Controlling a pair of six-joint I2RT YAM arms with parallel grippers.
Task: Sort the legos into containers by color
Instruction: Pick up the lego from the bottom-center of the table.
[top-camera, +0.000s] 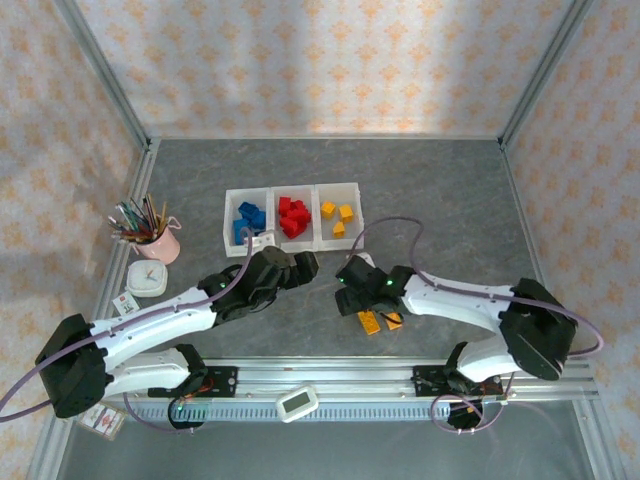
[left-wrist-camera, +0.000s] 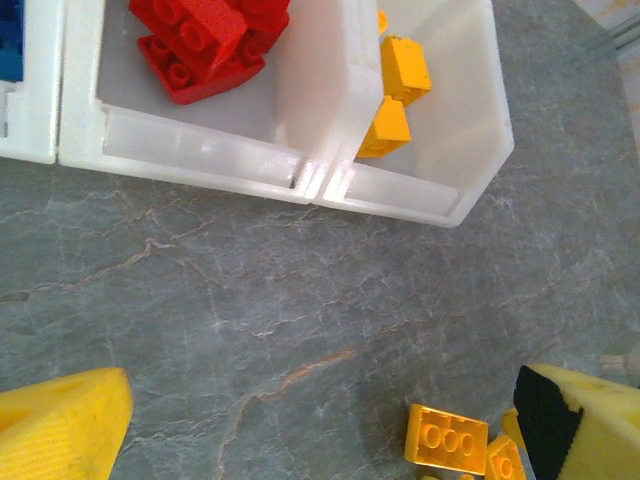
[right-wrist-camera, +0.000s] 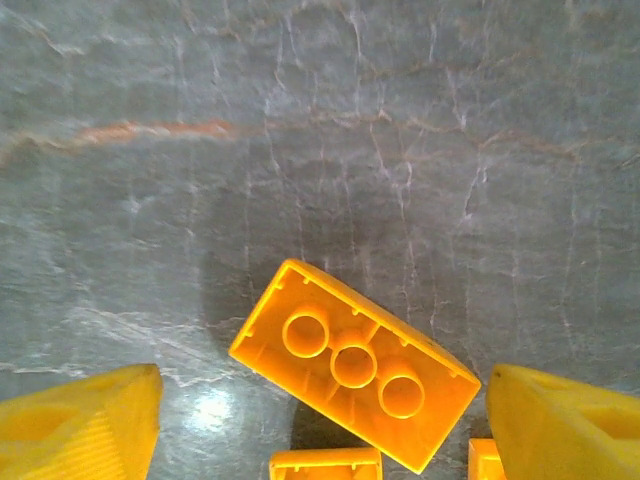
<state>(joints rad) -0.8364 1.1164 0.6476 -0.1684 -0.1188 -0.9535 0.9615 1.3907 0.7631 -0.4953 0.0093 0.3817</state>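
The grey, veined tabletop (top-camera: 450, 200) carries everything. The left arm (top-camera: 150, 325) reaches from the near left corner towards the middle, and the right arm (top-camera: 470, 300) reaches in from the near right, so the two meet just near of the bins.

The containers (top-camera: 316, 215), three white bins joined in a row, sit at the far middle. The left bin holds blue legos (top-camera: 248, 220), the middle one red legos (top-camera: 292, 215) and the right one yellow legos (top-camera: 340, 215). To the left, well apart from the row, stands a pink cup (top-camera: 160, 245) full of pencils (top-camera: 140, 215), with a small white clock (top-camera: 148, 278) just near of it.

The left pincer (top-camera: 305, 265) hangs just near of the red bin. In the left wrist view it (left-wrist-camera: 320, 430) stands wide over bare stone with nothing between its yellow pads.

The right pincer (top-camera: 362, 305) points down at the loose pieces on the near middle of the tabletop. In the right wrist view it (right-wrist-camera: 320, 420) is spread wide around one yellow brick (right-wrist-camera: 355, 365), which lies tilted on the stone with its hollow underside up. The left pad stands apart from the brick. The right pad is just beside its corner, possibly touching, though the view does not settle it.

Two smaller yellow pieces (right-wrist-camera: 325, 463) lie at the near edge of that view, just near of the brick.
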